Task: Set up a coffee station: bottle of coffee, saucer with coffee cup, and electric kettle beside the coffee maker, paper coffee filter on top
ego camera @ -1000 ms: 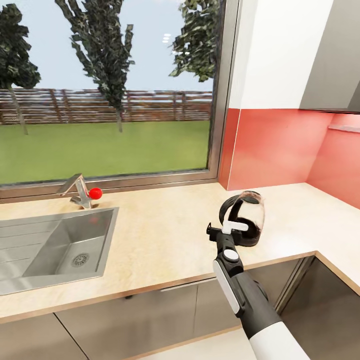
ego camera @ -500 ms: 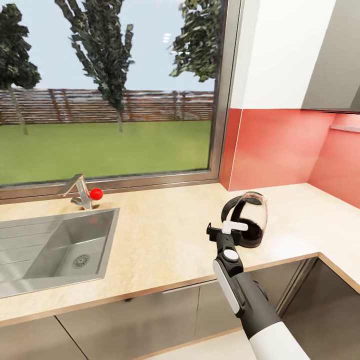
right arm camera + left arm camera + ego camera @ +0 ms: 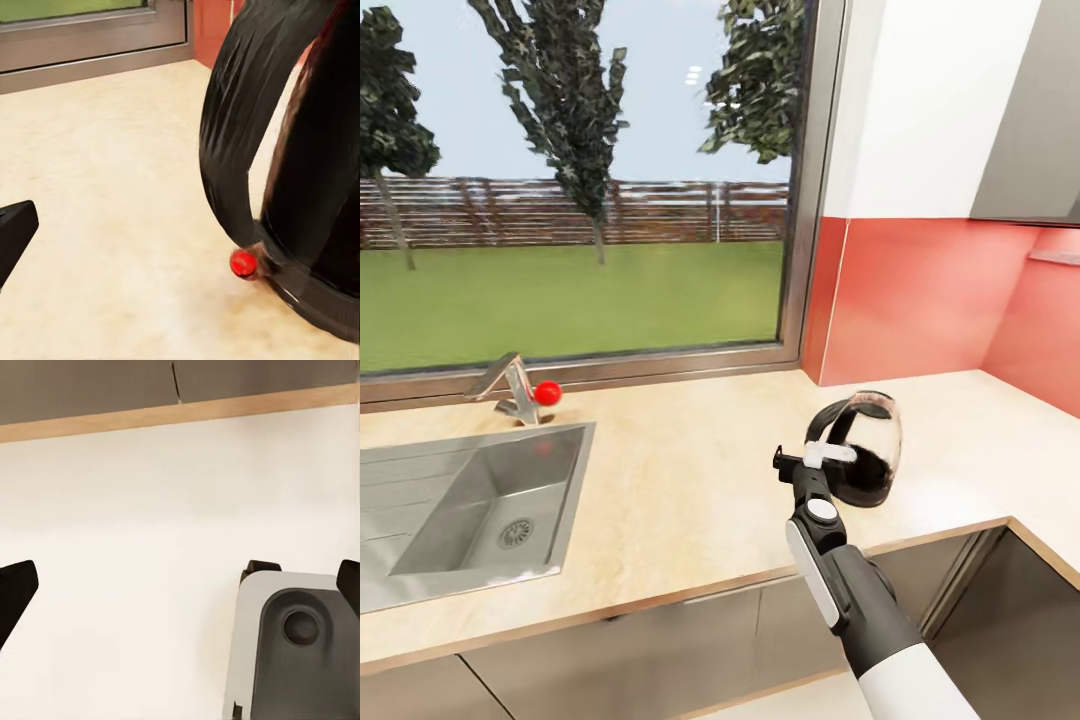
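While the right arm reaches out over the worktop, the scene reads like this:

Right gripper: the right gripper sits at the near side of the kettle's handle, one white finger laid across the handle loop and a black finger out to the other side; whether it actually pinches the handle I cannot tell.

Close-up from that wrist: a black fingertip stands well off to one side while the handle arches right in front, so the jaws look spread rather than clamped.

Kettle: the kettle, dark smoky glass with a red switch low at the foot of the handle, stands upright on its base, tall axis vertical, just beyond the gripper and slightly toward the red wall.

Handle direction: the loop faces the robot and the sink side, which is the side the fingers come from, so a straight push forward would bring them around it.

Worktop: the light-wood worktop carries the kettle near its front edge, close to the inside corner.

Sink: the steel sink and tap lie well apart, toward the robot's left.

Left gripper: the left gripper hangs wide open over pale floor, far from the kettle.

Nearer arm: the right one, by a long way.
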You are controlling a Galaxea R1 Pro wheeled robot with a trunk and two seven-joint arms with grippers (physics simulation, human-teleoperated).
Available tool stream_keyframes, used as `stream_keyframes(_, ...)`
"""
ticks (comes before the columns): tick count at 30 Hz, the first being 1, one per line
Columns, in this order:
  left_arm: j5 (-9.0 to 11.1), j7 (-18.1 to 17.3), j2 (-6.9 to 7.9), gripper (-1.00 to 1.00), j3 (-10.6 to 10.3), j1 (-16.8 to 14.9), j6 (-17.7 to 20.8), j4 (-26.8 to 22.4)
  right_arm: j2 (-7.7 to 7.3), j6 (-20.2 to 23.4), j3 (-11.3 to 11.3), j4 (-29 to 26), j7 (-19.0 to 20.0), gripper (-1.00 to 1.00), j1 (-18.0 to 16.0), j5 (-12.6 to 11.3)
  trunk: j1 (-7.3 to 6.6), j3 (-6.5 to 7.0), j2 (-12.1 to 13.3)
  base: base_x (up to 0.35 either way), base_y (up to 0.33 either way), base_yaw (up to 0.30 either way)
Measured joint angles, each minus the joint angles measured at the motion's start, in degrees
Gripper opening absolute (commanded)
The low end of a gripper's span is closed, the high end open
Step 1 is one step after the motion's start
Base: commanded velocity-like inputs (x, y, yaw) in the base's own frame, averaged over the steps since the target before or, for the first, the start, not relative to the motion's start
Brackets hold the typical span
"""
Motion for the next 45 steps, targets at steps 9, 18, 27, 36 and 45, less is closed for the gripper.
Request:
stream_keyframes(9, 0.0, 0.0, -0.01, 1.0, -0.1, 0.0, 0.0, 0.0, 0.0, 0.0, 0.0, 0.0, 0.0, 1.0, 0.0, 0.0, 0.02, 0.0, 0.0, 0.161, 0.0, 0.0)
stream_keyframes(18, 0.0, 0.0, -0.01, 1.0, -0.1, 0.0, 0.0, 0.0, 0.0, 0.0, 0.0, 0.0, 0.0, 1.0, 0.0, 0.0, 0.03, 0.0, 0.0, 0.009, 0.0, 0.0)
stream_keyframes(27, 0.0, 0.0, -0.01, 1.0, -0.1, 0.0, 0.1, 0.0, 0.0, 0.0, -0.1, 0.0, 0.0, 1.0, 0.0, 0.0, 0.02, 0.0, 0.0, 0.11, -0.033, 0.0)
stream_keyframes(36, 0.0, 0.0, -0.01, 1.0, -0.1, 0.0, 0.1, 0.0, 0.0, 0.0, -0.1, 0.0, 0.0, 1.0, 0.0, 0.0, 0.03, 0.0, 0.0, 0.019, -0.009, 0.0)
stream_keyframes(45, 0.0, 0.0, -0.01, 1.0, -0.1, 0.0, 0.1, 0.0, 0.0, 0.0, -0.1, 0.0, 0.0, 1.0, 0.0, 0.0, 0.03, 0.0, 0.0, 0.0, 0.0, 0.0)
